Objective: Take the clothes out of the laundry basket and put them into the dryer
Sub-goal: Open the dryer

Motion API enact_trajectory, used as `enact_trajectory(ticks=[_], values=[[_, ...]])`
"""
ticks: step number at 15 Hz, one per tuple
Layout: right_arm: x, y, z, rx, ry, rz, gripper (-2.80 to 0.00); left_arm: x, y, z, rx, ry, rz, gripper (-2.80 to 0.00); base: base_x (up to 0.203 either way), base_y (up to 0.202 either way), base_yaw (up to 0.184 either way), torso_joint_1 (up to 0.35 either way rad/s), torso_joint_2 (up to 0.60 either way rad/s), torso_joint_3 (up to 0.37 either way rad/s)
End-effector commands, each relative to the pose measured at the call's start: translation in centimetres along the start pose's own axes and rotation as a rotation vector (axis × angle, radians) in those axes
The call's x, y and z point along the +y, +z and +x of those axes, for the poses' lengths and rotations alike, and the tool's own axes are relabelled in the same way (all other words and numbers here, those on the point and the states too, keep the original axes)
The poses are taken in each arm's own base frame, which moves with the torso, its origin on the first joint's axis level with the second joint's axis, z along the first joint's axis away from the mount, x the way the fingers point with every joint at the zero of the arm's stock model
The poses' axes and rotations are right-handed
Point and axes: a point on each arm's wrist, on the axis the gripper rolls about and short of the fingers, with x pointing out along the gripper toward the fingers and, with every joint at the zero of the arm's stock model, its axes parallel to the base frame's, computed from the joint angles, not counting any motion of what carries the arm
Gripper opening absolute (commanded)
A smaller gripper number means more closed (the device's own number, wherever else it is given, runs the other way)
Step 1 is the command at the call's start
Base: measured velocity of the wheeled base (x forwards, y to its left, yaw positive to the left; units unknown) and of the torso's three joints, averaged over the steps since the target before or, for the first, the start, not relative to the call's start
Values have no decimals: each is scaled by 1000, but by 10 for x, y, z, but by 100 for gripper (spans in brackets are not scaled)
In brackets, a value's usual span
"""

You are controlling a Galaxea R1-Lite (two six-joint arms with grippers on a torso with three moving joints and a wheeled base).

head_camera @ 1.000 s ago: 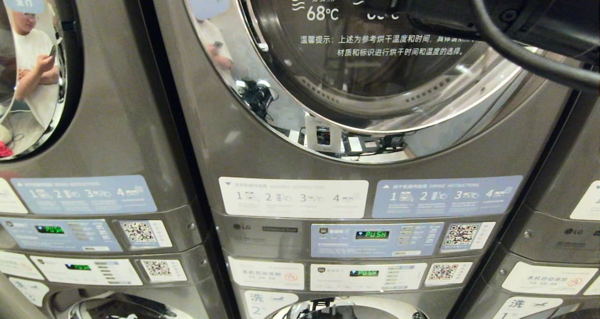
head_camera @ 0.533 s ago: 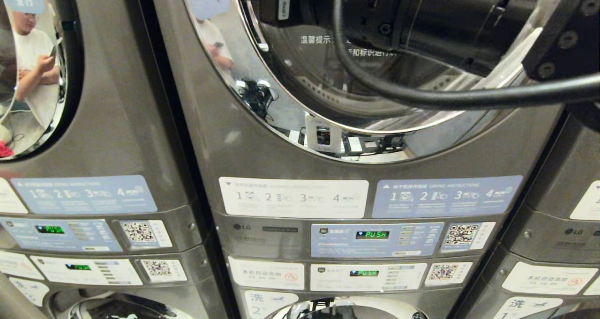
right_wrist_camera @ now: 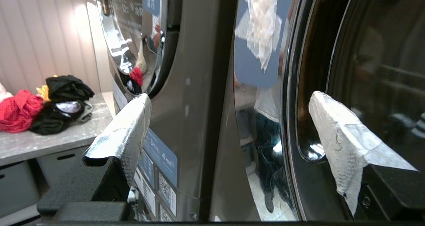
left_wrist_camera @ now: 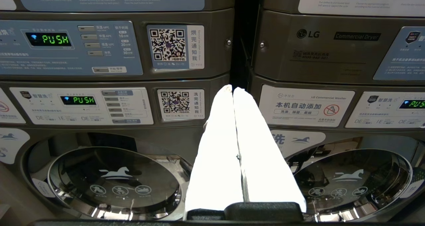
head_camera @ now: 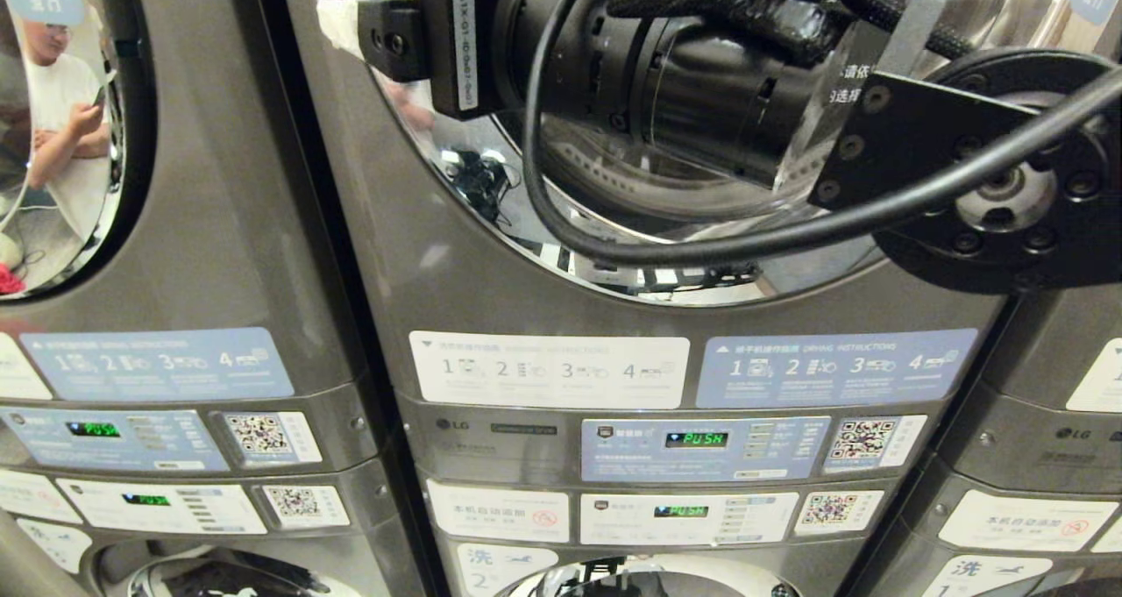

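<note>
Right arm raised across the closed dryer door, nothing held.

The black right arm (head_camera: 701, 97) fills the upper right of the head frame, in front of the grey front-loading dryer (head_camera: 456, 264) with its round chrome-rimmed glass door (head_camera: 614, 268). In the right wrist frame the right gripper (right_wrist_camera: 229, 119) has its white-taped fingers (right_wrist_camera: 129, 126) wide apart and empty, framing the door's edge. A heap of red and black clothes (right_wrist_camera: 43, 103) lies on a grey stone counter (right_wrist_camera: 49, 139) at the left of that frame. The left gripper (left_wrist_camera: 233, 90) has its white fingers pressed together, pointing at the control panels.
</note>
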Motion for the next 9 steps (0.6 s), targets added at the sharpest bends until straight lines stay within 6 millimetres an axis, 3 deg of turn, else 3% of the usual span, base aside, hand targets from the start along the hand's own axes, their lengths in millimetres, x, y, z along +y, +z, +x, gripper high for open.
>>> enact_trajectory(ticks=[1,9], values=[[0,-7,5,13,-3,-5,0,0,0,0,0,0,0,-280,0,0,0,0,0,0],[-4,-24,15,29,-57,-58,0,0,0,0,0,0,0,-280,0,0,0,0,0,0]])
